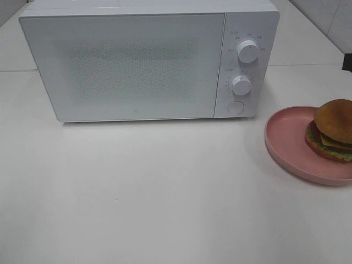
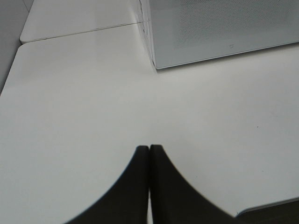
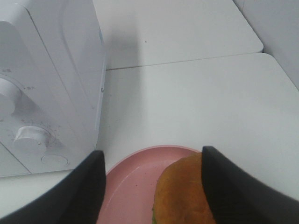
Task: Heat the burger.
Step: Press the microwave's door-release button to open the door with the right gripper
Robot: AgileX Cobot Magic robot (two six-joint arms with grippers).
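The burger (image 1: 333, 131), with a golden-brown bun over lettuce, tomato and cheese, sits on a round pink plate (image 1: 286, 137) at the right edge of the table. In the right wrist view my right gripper (image 3: 153, 151) is open, its dark fingers (image 3: 88, 186) spread over the plate (image 3: 131, 186) with the bun (image 3: 182, 196) between them, nearer the other finger. Whether that finger touches the bun is unclear. In the left wrist view my left gripper (image 2: 149, 149) is shut on nothing above bare table. Only a dark bit of the right gripper appears in the exterior high view, at the right edge.
A white microwave (image 1: 126, 60) stands at the back with its door closed. Two round knobs (image 1: 248, 50) and a button (image 1: 235, 106) are on its right panel. Its front corner (image 2: 154, 65) lies ahead of the left gripper. White tabletop (image 1: 137, 192) spreads in front.
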